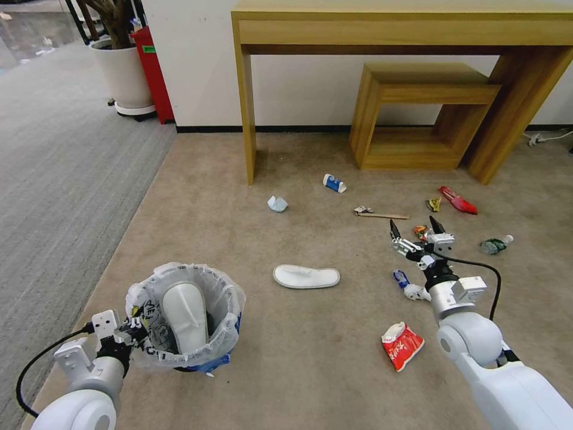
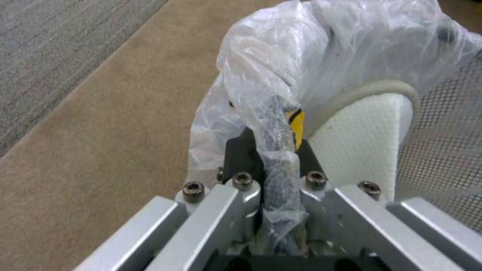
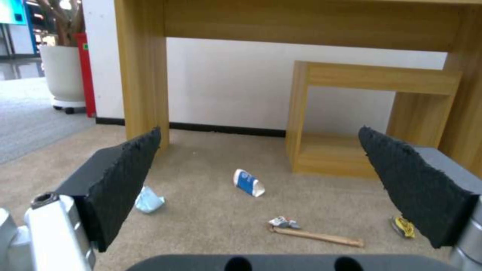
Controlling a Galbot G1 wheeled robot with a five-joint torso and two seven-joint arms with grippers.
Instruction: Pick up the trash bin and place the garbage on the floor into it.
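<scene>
The blue trash bin [image 1: 216, 352], lined with a white bag, is at my lower left, and one white slipper [image 1: 185, 312] stands in it. My left gripper [image 1: 135, 332] is shut on the bag-covered rim [image 2: 278, 165], beside that slipper [image 2: 361, 139]. My right gripper [image 1: 416, 230] hangs open and empty over the beige floor [image 1: 334, 358] at the right. Garbage on the floor: a second slipper [image 1: 306, 276], a red-white carton [image 1: 401, 345], a cup [image 1: 334, 183], crumpled paper [image 1: 277, 203], a stick [image 1: 383, 215], wrappers [image 1: 458, 200] and a bottle [image 1: 495, 244]. In the right wrist view, the cup [image 3: 248, 182] and stick [image 3: 321, 236] lie beyond the open fingers [image 3: 120, 180].
A wooden desk [image 1: 394, 30] and a low wooden stool [image 1: 418, 113] stand against the back wall. A potted plant [image 1: 122, 74] and a red bin [image 1: 153, 71] are at the back left. Grey striped carpet [image 1: 54, 167] runs along the left.
</scene>
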